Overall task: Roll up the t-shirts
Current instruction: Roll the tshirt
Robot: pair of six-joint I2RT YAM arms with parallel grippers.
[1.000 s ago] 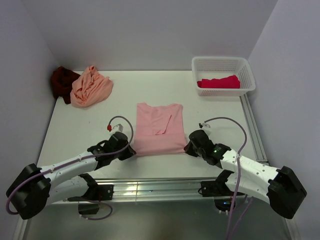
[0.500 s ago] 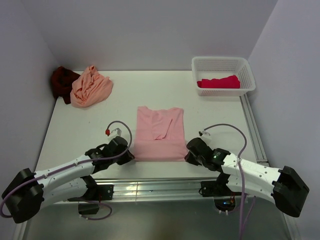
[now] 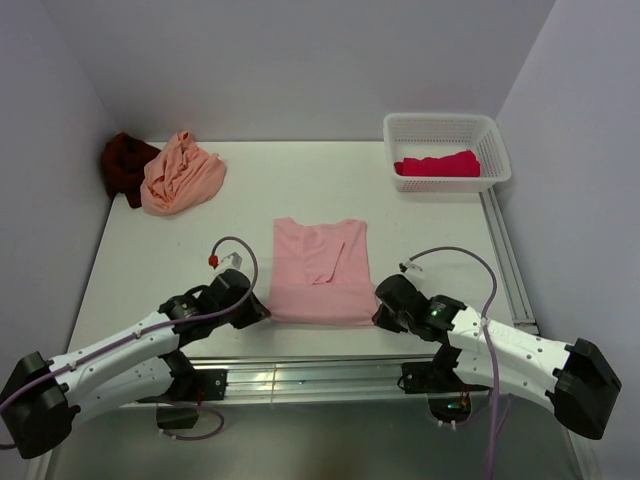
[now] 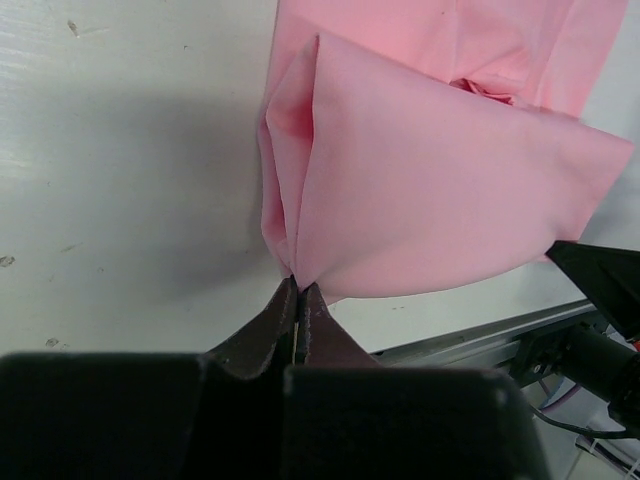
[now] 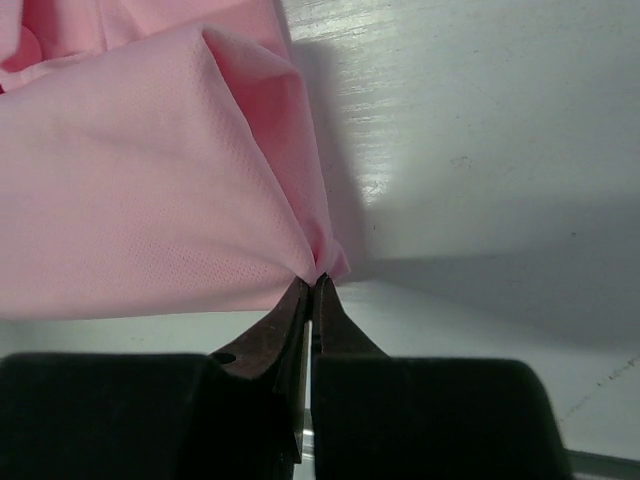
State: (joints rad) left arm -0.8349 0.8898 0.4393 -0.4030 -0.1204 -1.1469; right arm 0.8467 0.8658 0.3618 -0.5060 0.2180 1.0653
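While both claws are clenched on cloth, the pink shirt (image 3: 318, 275) lies folded into a narrow panel mid-table (image 3: 430, 230), collar end away from the arms. The left claw (image 4: 298, 285) pinches the hem's near-left corner and the right claw (image 5: 315, 280) its near-right corner. In each wrist view the cloth rises in a peak from the closed tips, so the hem seems raised a little off the surface.

I judge this to be the start of the roll: the hem is gripped and already folded over once. The next move calls for both claws to carry the hem over and forward together, level with each other, so the roll begins straight and tight.

1 crimson shirt (image 3: 437, 164) sits in the basket (image 3: 445, 120). The peach shirt (image 3: 180, 172) and maroon shirt (image 3: 125, 165) are heaped at the far-left corner, so 2 are left to do.
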